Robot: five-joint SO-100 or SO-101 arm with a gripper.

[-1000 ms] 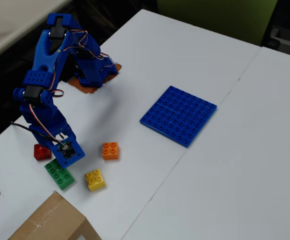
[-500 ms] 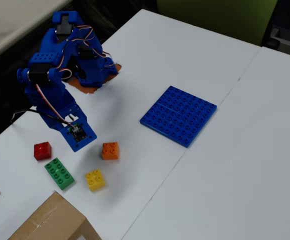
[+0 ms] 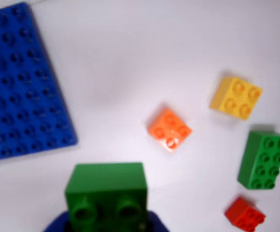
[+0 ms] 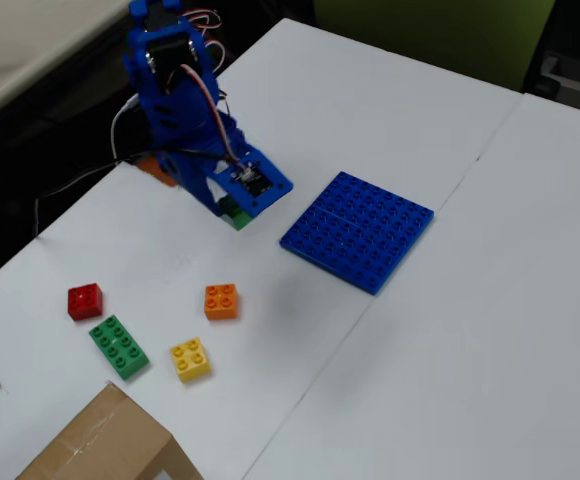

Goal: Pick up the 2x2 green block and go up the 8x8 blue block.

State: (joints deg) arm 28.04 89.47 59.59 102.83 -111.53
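Observation:
The 2x2 green block point(image 3: 106, 188) fills the bottom of the wrist view, with my gripper point(image 3: 106, 223) shut on it. In the fixed view the block point(image 4: 234, 214) peeks out under the blue gripper point(image 4: 238, 207), held above the white table. The 8x8 blue block point(image 4: 358, 230) lies flat to the right of the gripper, a short gap away. In the wrist view this blue baseplate point(image 3: 19, 82) fills the upper left, and the held block hangs off its near corner, not over it.
Loose bricks lie on the table: orange point(image 4: 220, 300), yellow point(image 4: 189, 359), a longer green one point(image 4: 119, 346) and red point(image 4: 84, 300). The wrist view shows them on the right, with the orange brick point(image 3: 169, 129) nearest. A cardboard box point(image 4: 110, 440) stands at the bottom left.
The arm has risen from the cluster of loose bricks and swung right toward the blue baseplate. The small green block now shows under the gripper.

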